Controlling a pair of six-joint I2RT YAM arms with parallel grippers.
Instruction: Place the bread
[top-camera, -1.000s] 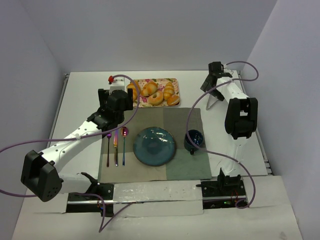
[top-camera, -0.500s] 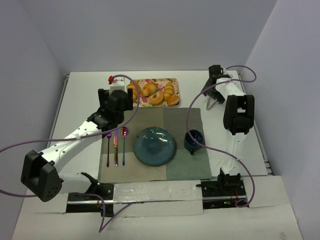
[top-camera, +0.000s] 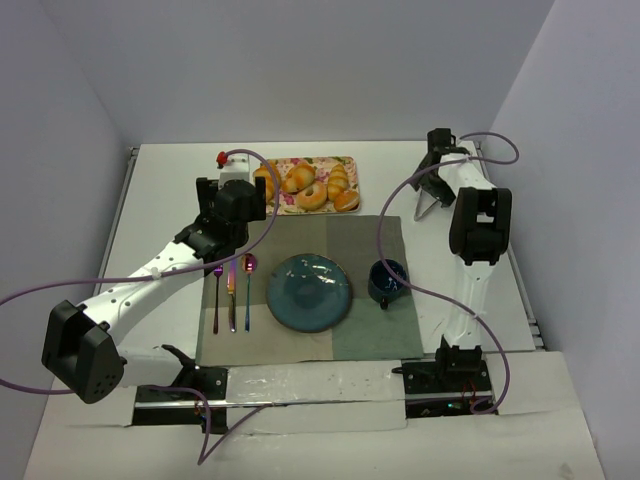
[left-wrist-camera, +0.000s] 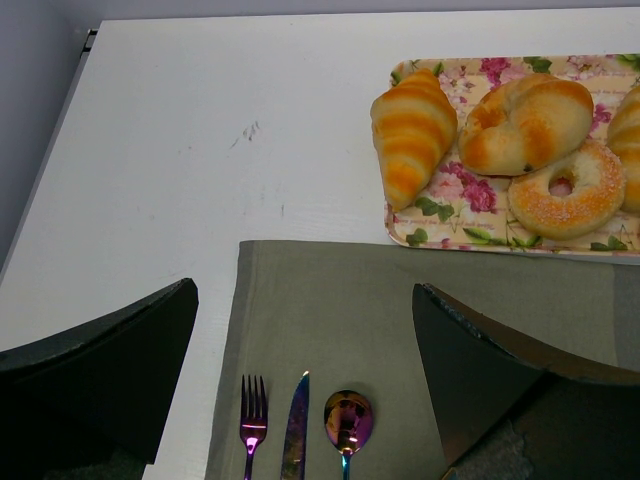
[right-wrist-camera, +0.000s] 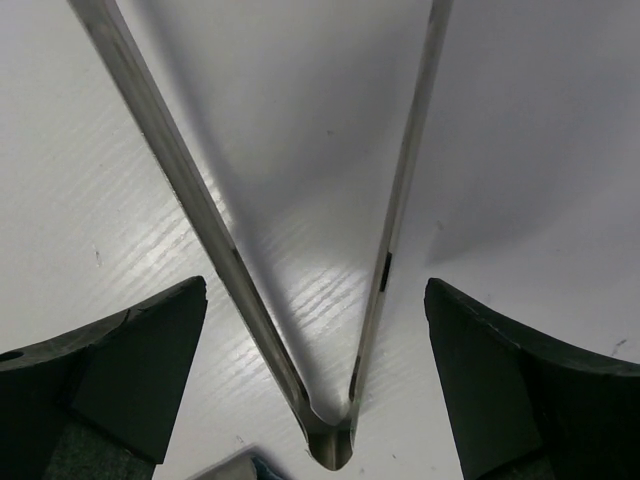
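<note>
The right end effector (right-wrist-camera: 316, 290) stands wide, one finger on each side of a pair of metal tongs (right-wrist-camera: 330, 445) that lie spread on the white desk (right-wrist-camera: 520, 120). Neither finger appears to touch the tongs' arms, so nothing is held yet. The left end effector (left-wrist-camera: 305, 290) is also wide and empty. It hovers over the grey placemat (left-wrist-camera: 330, 320), near the cutlery and just short of the flowered tray (left-wrist-camera: 440, 200).

The bread (top-camera: 346, 201) appears to be the small golden-orange oval at the tray's near right corner, beside the sugared doughnut (top-camera: 313, 195) and well apart from the blue plate (top-camera: 308, 291). At this size the top view leaves some doubt about which piece it is.

The bun is probably light and soft, easy to dent, and its smooth crust could slide between metal tips. The best hold is likely across its short middle, squeezed only enough to lift it — tight neighbours leave little room for the tips.
</note>
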